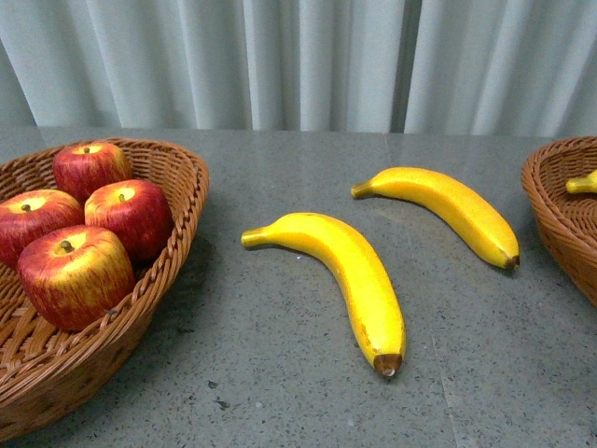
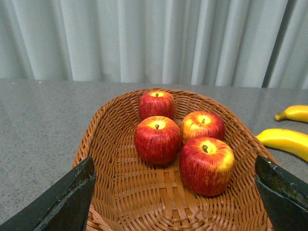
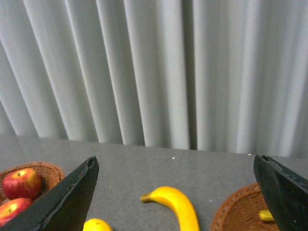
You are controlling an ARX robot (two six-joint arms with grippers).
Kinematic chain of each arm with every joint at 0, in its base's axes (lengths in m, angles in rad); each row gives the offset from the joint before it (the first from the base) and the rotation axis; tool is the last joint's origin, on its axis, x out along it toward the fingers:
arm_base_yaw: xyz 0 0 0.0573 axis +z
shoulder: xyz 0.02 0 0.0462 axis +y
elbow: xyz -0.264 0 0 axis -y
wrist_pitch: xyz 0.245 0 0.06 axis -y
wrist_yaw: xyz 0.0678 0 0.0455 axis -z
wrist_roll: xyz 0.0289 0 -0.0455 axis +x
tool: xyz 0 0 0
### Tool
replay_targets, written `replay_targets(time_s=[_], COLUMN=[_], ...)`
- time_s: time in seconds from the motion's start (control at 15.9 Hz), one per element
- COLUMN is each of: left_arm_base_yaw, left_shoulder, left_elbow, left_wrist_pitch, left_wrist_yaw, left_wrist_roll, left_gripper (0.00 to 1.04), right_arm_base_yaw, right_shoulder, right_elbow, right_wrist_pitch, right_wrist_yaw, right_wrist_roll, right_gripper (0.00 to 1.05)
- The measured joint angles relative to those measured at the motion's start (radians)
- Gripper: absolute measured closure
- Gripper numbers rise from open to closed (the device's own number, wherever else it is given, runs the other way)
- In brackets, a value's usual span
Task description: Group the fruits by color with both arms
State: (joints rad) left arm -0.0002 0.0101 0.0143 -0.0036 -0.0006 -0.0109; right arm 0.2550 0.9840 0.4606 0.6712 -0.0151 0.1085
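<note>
Several red apples [image 1: 75, 275] lie in the left wicker basket [image 1: 191, 187]. Two yellow bananas rest on the grey table: a nearer one [image 1: 345, 271] and a farther one [image 1: 457, 210]. Neither arm shows in the front view. My left gripper [image 2: 174, 166] hangs open above that basket's near end [image 2: 96, 130], short of the apples [image 2: 207, 164], with nothing between its fingers. My right gripper [image 3: 175, 161] is open and held high, empty, looking over a banana [image 3: 178, 204] on the table.
A second wicker basket [image 1: 560, 224] stands at the right edge with a banana tip [image 1: 583, 184] showing inside. A grey-white curtain [image 1: 298, 56] closes off the back of the table.
</note>
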Motion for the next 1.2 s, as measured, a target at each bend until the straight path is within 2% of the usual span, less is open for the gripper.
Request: replay_targets(time_s=[0.19,0.5,0.82,1.2], left_arm_base_yaw=[0.0,0.0,0.0,0.0], left_shoulder=[0.0,0.0,0.0,0.0], left_elbow=[0.0,0.0,0.0,0.0], left_wrist_pitch=[0.0,0.0,0.0,0.0], left_wrist_yaw=[0.0,0.0,0.0,0.0], left_wrist_roll=[0.0,0.0,0.0,0.0], left_gripper=[0.07,0.07,0.07,0.07], right_arm_base_yaw=[0.186,0.343,0.351,0.29], right_shoulder=[0.375,0.615,0.719,0.803], right_elbow=[0.307,0.496,0.552,0.591], right_wrist_pitch=[-0.096,-0.273,-0.392,-0.587], right_wrist_yaw=[0.047,0.069,0.083,0.064], right_wrist_roll=[-0.018,-0.07,-0.083,-0.096], right_gripper=[0.07,0.07,0.07,0.07])
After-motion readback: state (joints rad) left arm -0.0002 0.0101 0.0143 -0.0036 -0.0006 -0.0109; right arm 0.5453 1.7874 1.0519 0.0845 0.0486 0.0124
